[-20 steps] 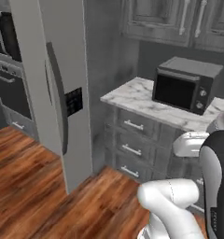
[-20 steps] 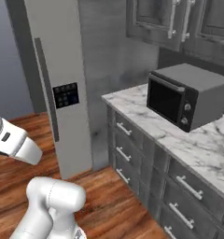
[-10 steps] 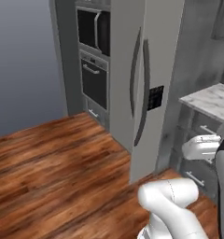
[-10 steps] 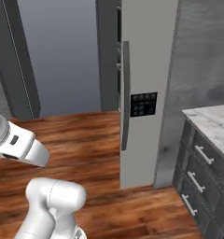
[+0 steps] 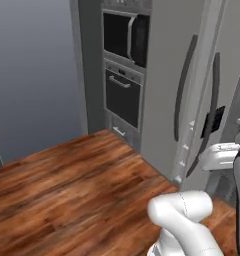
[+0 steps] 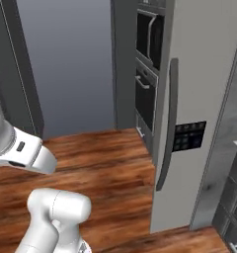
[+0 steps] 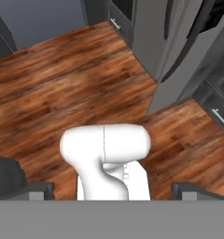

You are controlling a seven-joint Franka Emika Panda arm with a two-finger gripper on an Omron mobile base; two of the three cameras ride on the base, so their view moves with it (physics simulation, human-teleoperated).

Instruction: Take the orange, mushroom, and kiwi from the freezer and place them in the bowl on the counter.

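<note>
My gripper (image 7: 112, 189) sat at the bottom of the hand view, its two dark fingertips (image 7: 37, 189) far apart near the lower left and lower right corners, jaws wide and holding nothing. Between them and beyond lay the wooden floor (image 7: 62, 79), running across the middle and upper left of that view.

The freezer (image 6: 199, 99) stood slightly open. In the right base view it filled the right half of the frame, a tall plain grey front with a long dark curved handle (image 6: 167, 123) running down its left edge and a small dark panel (image 6: 189, 137) just right of the handle, at mid height. In the left base view the same freezer (image 5: 167, 90) rose at the upper right, with two dark handles side by side.

Just left of it in that view a dark built-in oven (image 5: 123, 95) sat in a grey column, and the wooden floor spread over the lower left. The orange, mushroom and kiwi I could not see behind the slightly open right door.
</note>
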